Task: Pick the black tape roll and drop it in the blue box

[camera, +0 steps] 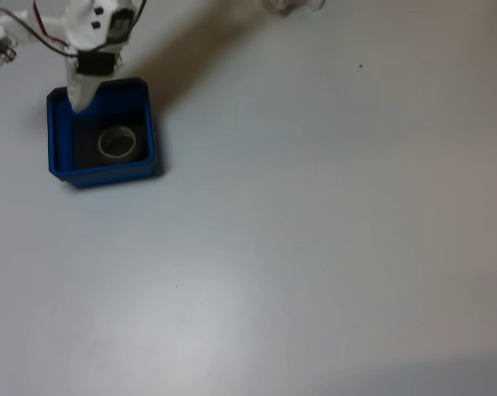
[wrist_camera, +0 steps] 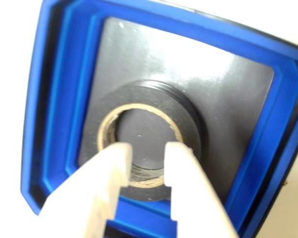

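Observation:
The black tape roll (wrist_camera: 188, 119) lies flat on the dark floor of the blue box (wrist_camera: 65, 99), its pale core facing up. In the fixed view the roll (camera: 135, 142) shows as a pale ring inside the box (camera: 100, 172) at the upper left of the table. My gripper (wrist_camera: 146, 148) hangs just above the roll's near edge. Its two white fingers (wrist_camera: 114, 168) are apart, and the roll's core and the box floor show through the gap. Nothing is held. In the fixed view the gripper (camera: 80, 101) reaches down over the box's far left corner.
The white arm body with red and black wires (camera: 92, 29) stands behind the box at the top left. Pale grey tabletop (camera: 314, 247) stretches right of the box and in front of it. The arm's shadow (camera: 199, 58) runs up and right from the box.

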